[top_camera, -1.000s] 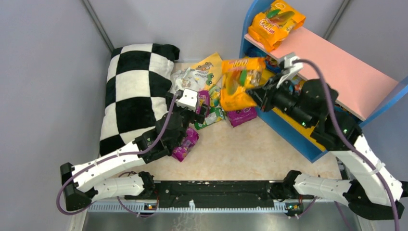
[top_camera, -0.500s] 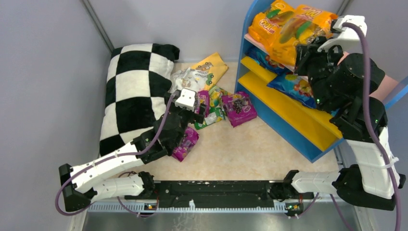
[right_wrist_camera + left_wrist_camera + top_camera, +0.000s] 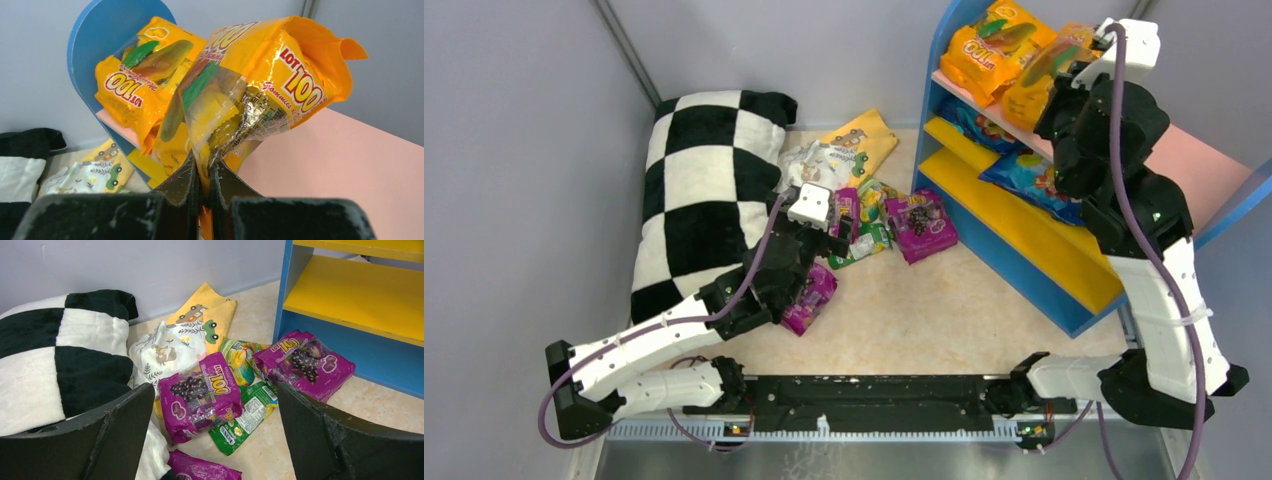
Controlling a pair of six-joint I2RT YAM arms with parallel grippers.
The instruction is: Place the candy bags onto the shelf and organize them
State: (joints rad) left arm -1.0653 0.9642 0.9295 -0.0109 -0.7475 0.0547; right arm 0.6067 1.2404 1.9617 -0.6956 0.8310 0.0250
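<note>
Pinching the bottom edge of a glossy orange plastic candy bag (image 3: 250,95), our right gripper (image 3: 202,182) is clamped on it above the pink top board (image 3: 345,165) of the blue-framed shelf (image 3: 1014,268), just beside a second orange bag (image 3: 132,82) at the board's far end; open pink surface stretches to our right. Our left gripper (image 3: 215,420) hangs, jaws wide apart, over purple candy bags (image 3: 202,395) on the beige floor (image 3: 924,310), near the shelf's blue bottom edge.

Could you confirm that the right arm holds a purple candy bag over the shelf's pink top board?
Not quite: the candy bag in the right fingers is orange, not purple, as the right wrist view shows; it is over the pink top board.
</note>
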